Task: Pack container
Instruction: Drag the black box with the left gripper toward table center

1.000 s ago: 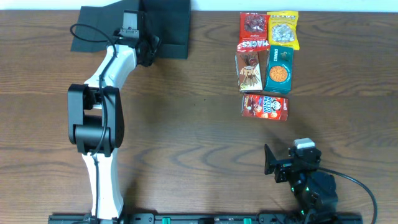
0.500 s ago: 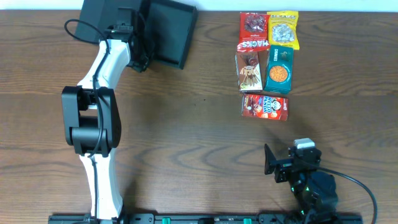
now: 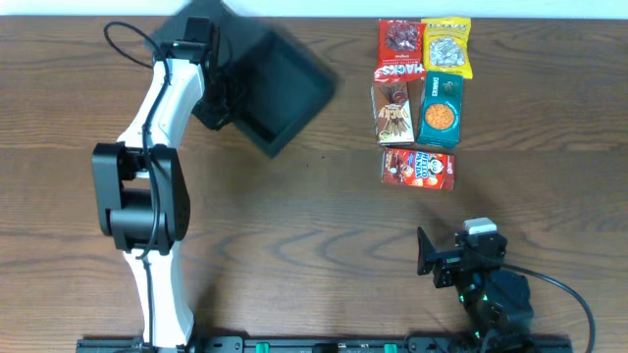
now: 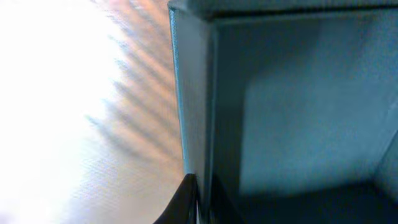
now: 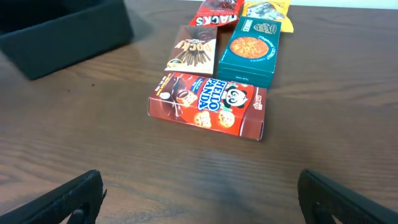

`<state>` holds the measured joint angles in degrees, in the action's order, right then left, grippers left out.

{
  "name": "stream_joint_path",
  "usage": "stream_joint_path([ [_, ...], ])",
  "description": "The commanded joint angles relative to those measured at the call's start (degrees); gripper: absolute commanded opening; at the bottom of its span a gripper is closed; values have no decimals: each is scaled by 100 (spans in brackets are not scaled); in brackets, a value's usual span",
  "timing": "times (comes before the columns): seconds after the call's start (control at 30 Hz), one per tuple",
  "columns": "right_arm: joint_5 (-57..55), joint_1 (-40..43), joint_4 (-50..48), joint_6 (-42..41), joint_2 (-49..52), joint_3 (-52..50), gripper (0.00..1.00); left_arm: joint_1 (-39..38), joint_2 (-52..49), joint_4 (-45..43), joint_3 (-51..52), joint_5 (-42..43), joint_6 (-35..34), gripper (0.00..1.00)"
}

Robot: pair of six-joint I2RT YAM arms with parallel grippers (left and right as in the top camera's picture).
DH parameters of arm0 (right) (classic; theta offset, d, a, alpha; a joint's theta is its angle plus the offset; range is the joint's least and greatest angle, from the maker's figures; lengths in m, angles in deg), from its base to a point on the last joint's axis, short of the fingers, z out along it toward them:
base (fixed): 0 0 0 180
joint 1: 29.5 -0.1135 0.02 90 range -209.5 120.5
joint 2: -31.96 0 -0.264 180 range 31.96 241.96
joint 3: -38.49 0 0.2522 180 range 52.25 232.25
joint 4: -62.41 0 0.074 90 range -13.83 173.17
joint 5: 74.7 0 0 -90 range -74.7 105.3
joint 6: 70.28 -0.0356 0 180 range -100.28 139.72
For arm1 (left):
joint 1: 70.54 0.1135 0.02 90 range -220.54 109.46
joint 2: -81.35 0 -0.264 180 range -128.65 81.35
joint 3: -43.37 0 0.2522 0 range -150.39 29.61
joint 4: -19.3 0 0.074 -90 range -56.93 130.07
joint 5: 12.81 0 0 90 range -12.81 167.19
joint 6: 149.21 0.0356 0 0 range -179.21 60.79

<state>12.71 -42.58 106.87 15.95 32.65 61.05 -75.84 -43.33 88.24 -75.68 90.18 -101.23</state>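
Quick update from the table. My left gripper point(image 3: 218, 90) has swung the dark box point(image 3: 280, 93) around. A second ago it sat square against the far edge with its flap spread out flat to the side. Half a second ago it had started to turn. Now it sits at a diagonal, pulled off the edge toward the middle of the table point(image 3: 314, 226), open side up. It looks a bit smeared from above, so I'd say it's still moving.

As for the grip, my left wrist camera is jammed right up against one wall of the box, with a dark fingertip on each side of that wall. Since the box goes wherever the arm goes, I'm pretty sure those jaws are pinched on the wall.

My right gripper point(image 5: 199, 186) hasn't budged. It's parked at the near edge with its jaws spread wide and nothing in them, looking at the Hello Panda box point(image 5: 208, 106) and the rest of the snacks point(image 3: 422, 74) behind it.

None of the snacks are in the box yet. The turn does bring the open box nearer to the pile, though they're still clearly apart. My guess is this is just positioning before the actual loading.
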Motion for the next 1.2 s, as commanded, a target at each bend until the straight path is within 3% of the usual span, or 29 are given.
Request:
stream_joint_path([
  [0.0, -61, 31, 13, 87, -37, -50, 99, -20, 577, 223, -79, -212, 1272, 5],
  [0.17, -61, 31, 15, 85, -37, -50, 99, -160, 566, 839, -76, -216, 2406, 5],
  [0.43, -61, 31, 15, 85, -37, -50, 99, -737, 420, 1010, -57, -765, 3462, 6],
  [0.7, -61, 31, 15, 85, -37, -50, 99, -1016, 295, 1108, -55, -763, 3685, 6],
  [1.0, -61, 31, 15, 85, -37, -50, 99, -1019, 295, 1123, -50, -654, 3106, 6],
  [1.03, -61, 31, 13, 85, -37, -50, 99, -1021, 295, 1119, -48, -614, 3108, 17],
  [1.1, -61, 31, 15, 85, -37, -50, 99, -1021, 293, 1115, -48, -588, 3106, 72],
  [1.13, -61, 31, 15, 85, -37, -50, 99, -1021, 295, 1115, -48, -590, 3106, 80],
  [1.17, -61, 31, 13, 87, -37, -50, 99, -1021, 295, 1115, -48, -588, 3106, 81],
])
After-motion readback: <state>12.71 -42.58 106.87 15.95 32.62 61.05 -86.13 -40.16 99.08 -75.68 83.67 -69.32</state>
